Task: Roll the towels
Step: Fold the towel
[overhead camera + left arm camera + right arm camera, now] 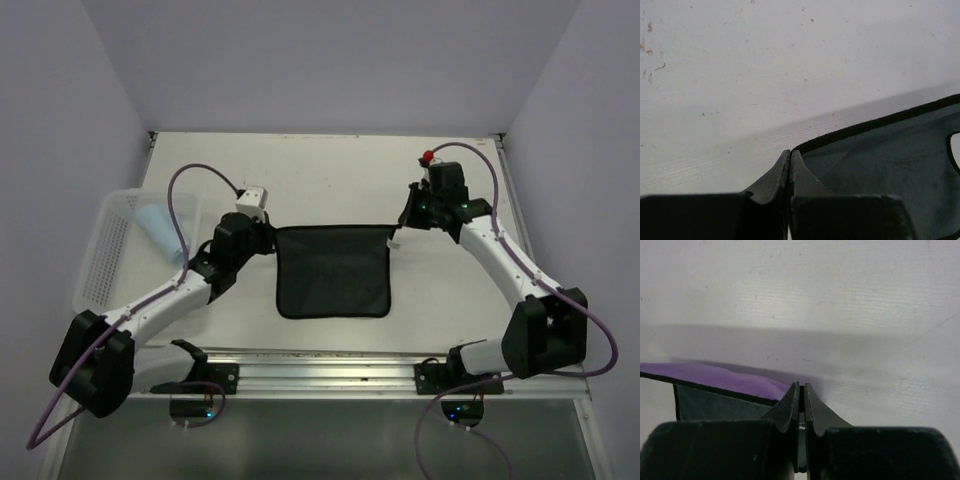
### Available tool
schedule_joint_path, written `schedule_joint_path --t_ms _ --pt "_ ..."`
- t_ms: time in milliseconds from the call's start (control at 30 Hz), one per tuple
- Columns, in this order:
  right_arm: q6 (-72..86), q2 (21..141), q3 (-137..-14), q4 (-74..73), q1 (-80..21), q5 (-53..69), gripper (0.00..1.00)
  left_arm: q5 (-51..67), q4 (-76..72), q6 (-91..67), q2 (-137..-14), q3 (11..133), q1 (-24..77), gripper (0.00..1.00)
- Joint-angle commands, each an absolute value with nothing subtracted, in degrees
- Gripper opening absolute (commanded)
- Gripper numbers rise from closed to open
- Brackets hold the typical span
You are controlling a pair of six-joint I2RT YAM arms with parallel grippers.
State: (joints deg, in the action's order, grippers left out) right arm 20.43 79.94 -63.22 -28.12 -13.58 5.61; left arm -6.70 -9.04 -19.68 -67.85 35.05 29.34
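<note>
Pale, bare walls (pixel 330 60) close in the bench (pixel 330 170) on its left, far and right sides. The bench top is white and matte. Seen up close from the left wrist it has small brown specks and scuffs and a faint ribbed grain. A metal rail (pixel 330 365) runs along the near edge, with both arm bases bolted to it.

A white mesh basket (pixel 105 270) sits at the left edge, partly overhanging it. The blue towel (pixel 160 228) lies inside, towards the basket's far-right side, with the left arm's purple cable crossing over it.

The dark towel (pixel 333 275) is spread out in the middle of the bench, roughly halfway between the left and right edges, dark face up. Its far edge is stretched in a straight line between the two arms. Its near edge lies flat, well short of the rail.

The left end effector (pixel 272 232) is clamped tight on the far-left corner, its fingertips (pixel 785 162) pressed together right where the black hem begins. The right end effector (pixel 400 225) is pinched closed on the far-right corner. There the cloth is lifted enough to show its purple underside (pixel 725 379) and throw a soft shadow on the bench.

A small white tag (pixel 391 241) hangs by that right corner.
</note>
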Motion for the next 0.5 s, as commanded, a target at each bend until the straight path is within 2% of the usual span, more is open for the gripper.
schedule_joint_path --t_ms 0,467 --pt "18.28 77.08 -61.35 -26.72 -13.80 6.24 0.00 -5.80 -15.37 -17.40 -65.74 32.96 29.71 0.00" --pt "20.03 70.93 -54.94 -26.54 -14.85 6.77 0.00 -3.60 -16.88 -16.96 -59.42 26.81 30.23 0.00"
